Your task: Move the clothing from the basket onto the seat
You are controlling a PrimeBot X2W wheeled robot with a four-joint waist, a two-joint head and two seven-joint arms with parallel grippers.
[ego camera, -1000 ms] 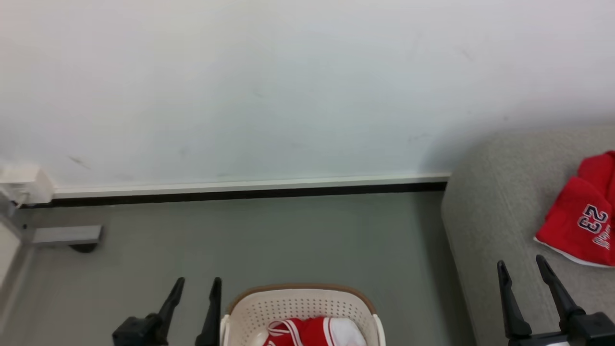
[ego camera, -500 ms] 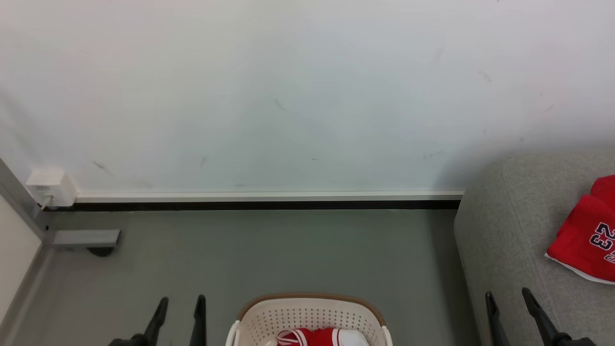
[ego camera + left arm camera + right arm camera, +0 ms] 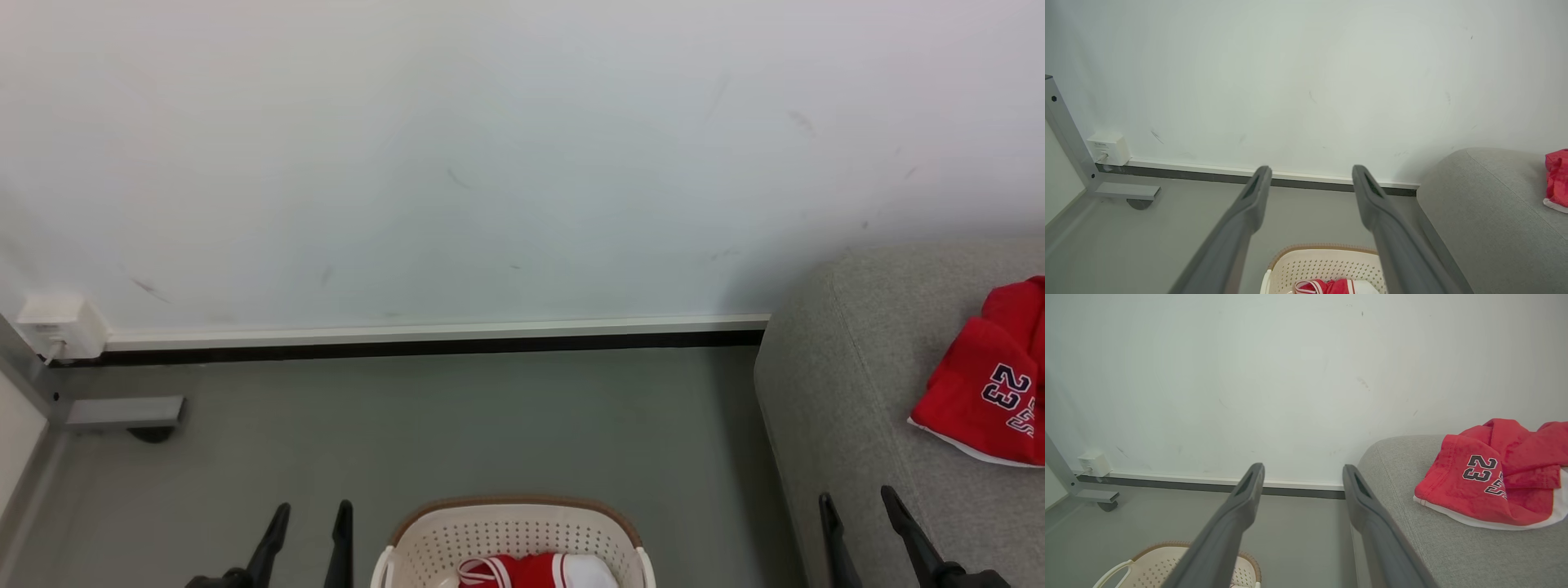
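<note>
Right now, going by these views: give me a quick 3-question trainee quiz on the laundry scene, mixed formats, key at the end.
1. Fill in: the basket holds red-and-white ___.
2. Pick one: the garment numbered 23 lies A) in the basket, B) on the sofa, C) in one arm's jaws.
3. True or false: both arms' jaws are shut on cloth.

Key:
1. clothing
2. B
3. False; both pairs of jaws stand open and empty.
</note>
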